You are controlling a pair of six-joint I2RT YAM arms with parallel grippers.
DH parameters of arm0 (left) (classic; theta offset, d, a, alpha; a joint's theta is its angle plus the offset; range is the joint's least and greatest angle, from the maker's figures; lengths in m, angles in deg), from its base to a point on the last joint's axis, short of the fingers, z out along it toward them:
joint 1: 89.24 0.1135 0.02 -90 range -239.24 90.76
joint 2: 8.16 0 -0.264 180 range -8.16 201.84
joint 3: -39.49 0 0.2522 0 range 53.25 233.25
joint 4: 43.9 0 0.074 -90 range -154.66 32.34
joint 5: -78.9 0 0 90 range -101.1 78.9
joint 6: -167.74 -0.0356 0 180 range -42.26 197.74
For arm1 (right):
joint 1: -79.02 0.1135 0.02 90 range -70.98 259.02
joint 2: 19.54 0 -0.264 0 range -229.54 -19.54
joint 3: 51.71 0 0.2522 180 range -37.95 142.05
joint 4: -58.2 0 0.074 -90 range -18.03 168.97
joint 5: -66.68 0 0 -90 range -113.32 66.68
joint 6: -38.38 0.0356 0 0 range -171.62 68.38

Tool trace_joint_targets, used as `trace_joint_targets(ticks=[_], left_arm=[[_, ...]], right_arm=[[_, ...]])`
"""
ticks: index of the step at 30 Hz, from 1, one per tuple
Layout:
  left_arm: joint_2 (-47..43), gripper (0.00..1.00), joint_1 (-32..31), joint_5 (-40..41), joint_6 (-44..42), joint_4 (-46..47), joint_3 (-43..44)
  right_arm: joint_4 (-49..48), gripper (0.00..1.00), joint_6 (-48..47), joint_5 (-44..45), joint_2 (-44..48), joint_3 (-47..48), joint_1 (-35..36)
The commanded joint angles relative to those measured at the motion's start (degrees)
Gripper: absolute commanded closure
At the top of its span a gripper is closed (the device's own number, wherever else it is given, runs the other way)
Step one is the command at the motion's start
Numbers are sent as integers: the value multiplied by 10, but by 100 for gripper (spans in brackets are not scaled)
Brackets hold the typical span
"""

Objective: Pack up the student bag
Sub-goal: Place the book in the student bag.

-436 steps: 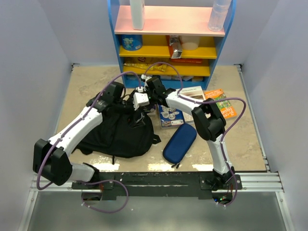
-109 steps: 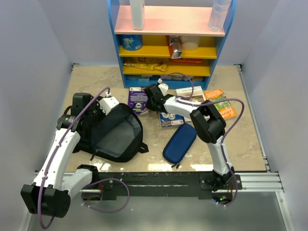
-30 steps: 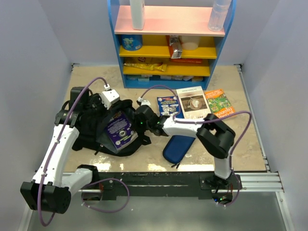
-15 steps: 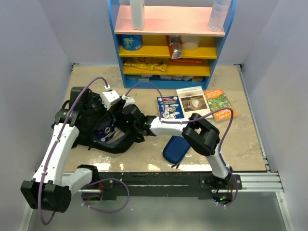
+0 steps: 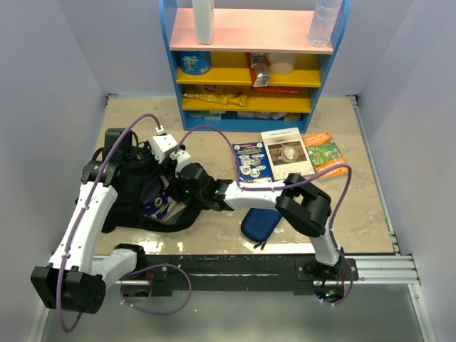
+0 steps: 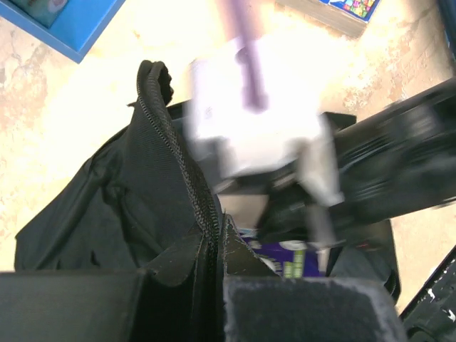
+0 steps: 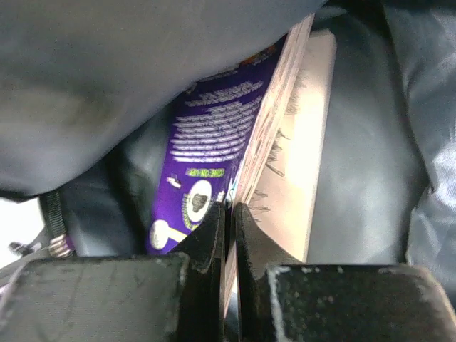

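On the left side of the bench (image 5: pixel 370 206), the student bag (image 5: pixel 128 196) lies with its mouth open, and the left gripper (image 6: pixel 214 265) is pressed together on the raised, zippered rim of that opening. Reaching into the bag from the right, the right gripper (image 7: pixel 229 219) pinches the edge of a purple book (image 7: pixel 203 142) that sits partly inside the bag. Farther right on the bench lie a dark-blue pencil case (image 5: pixel 258 222) and three more books (image 5: pixel 286 152) side by side, in front of the blue shelf (image 5: pixel 256 32).
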Motion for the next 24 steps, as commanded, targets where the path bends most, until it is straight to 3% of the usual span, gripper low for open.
trace_joint_targets(ticks=[1,4,7,10,15,18,19,21,23,24], left_arm=[[3,100,0,-31,1,32,35],[3,100,0,-29,-4,29,36],[3,100,0,-31,-4,29,32],[6,100,0,-32,-4,30,30],[5,100,0,-32,-3,28,32],[3,100,0,-34,-1,28,32],[4,100,0,-33,0,28,32],[6,100,0,-34,0,30,31],[7,100,0,-35,1,31,30],[7,100,0,-35,2,31,29]], right_arm=[[77,76,-20,19,-60,89,8],[105,32,-13,65,-54,73,2],[118,13,-8,119,-38,47,-3],[105,6,-10,125,-27,22,-5],[114,5,5,105,-58,30,-6],[66,20,28,42,-67,13,-10],[47,39,39,21,-68,-2,-13],[8,58,46,-26,-68,-7,-17],[-27,92,49,-37,-67,-15,-24],[-43,100,50,-76,-65,-20,-27]])
